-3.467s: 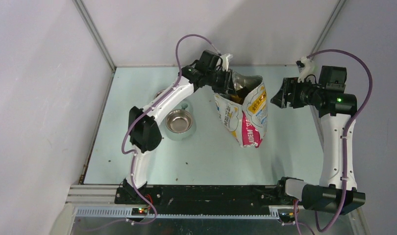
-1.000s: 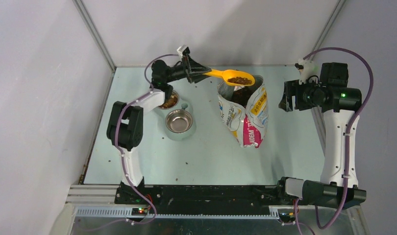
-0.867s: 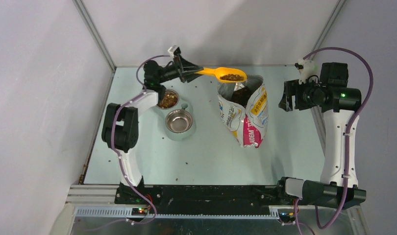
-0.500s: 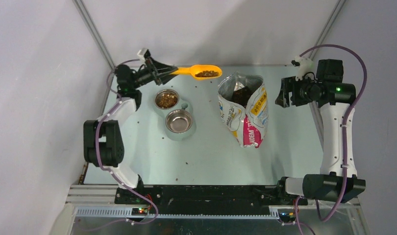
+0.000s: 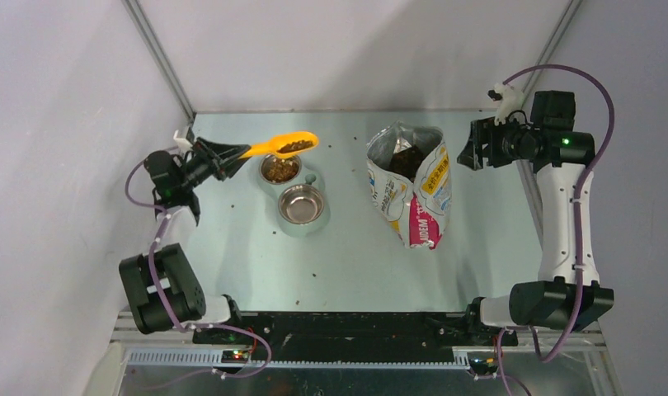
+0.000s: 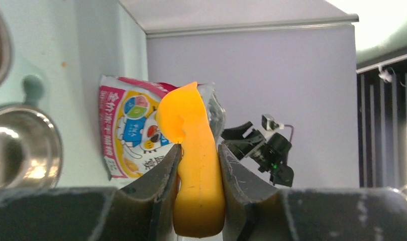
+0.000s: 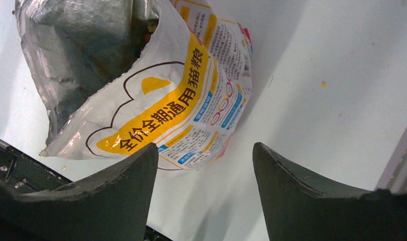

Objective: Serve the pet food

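My left gripper (image 5: 221,153) is shut on the handle of an orange scoop (image 5: 281,147), also seen in the left wrist view (image 6: 192,165). The scoop is held level, with brown pet food (image 5: 296,146) in it, high above the far steel bowl (image 5: 269,158). That bowl holds more kibble (image 5: 279,170). The near steel bowl (image 5: 302,205) is empty. The printed foil bag (image 5: 411,194) stands open with kibble (image 5: 410,159) inside. My right gripper (image 5: 472,153) is open and empty, to the right of the bag (image 7: 156,95).
The two bowls sit in a pale stand (image 5: 314,179) at the table's back left. A few stray pellets (image 5: 315,273) lie on the table. The enclosure's left wall (image 5: 83,165) is close behind my left arm.
My left arm has swung left, carrying the filled scoop from over the bag's mouth to above the far bowl. The right gripper has shifted slightly towards the back.
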`<state>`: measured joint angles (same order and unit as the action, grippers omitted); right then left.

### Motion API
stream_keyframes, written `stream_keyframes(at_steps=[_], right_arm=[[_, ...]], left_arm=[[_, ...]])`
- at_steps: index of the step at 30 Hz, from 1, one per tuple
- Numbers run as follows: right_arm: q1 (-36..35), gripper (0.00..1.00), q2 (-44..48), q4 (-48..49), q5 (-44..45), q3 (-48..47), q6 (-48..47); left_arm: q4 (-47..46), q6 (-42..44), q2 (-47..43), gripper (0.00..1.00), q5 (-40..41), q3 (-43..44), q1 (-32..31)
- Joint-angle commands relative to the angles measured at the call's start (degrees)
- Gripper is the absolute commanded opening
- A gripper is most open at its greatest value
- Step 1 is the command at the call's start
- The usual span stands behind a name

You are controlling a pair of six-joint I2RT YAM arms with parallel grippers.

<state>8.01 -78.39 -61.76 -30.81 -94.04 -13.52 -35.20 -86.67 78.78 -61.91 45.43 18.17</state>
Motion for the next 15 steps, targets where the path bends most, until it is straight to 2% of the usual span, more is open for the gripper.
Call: stream_keyframes(at_steps=[1,7,15], right_arm=[[-0.36,0.72,-0.10,3.45,-2.59,-1.92,1.33],[-0.45,0.72,1.26,4.91,-3.97,-0.55,3.09],[-0.45,0.72,3.25,5.93,-4.46,1.05,3.90]], left_arm=[[7.83,10.43,-6.54,0.00,-0.67,-2.69,4.07],[20.87,22.17,-10.35,0.00,0.23,-5.87,9.13],[37.75,39.02,-10.71,0.00,5.18,-6.63,9.85]])
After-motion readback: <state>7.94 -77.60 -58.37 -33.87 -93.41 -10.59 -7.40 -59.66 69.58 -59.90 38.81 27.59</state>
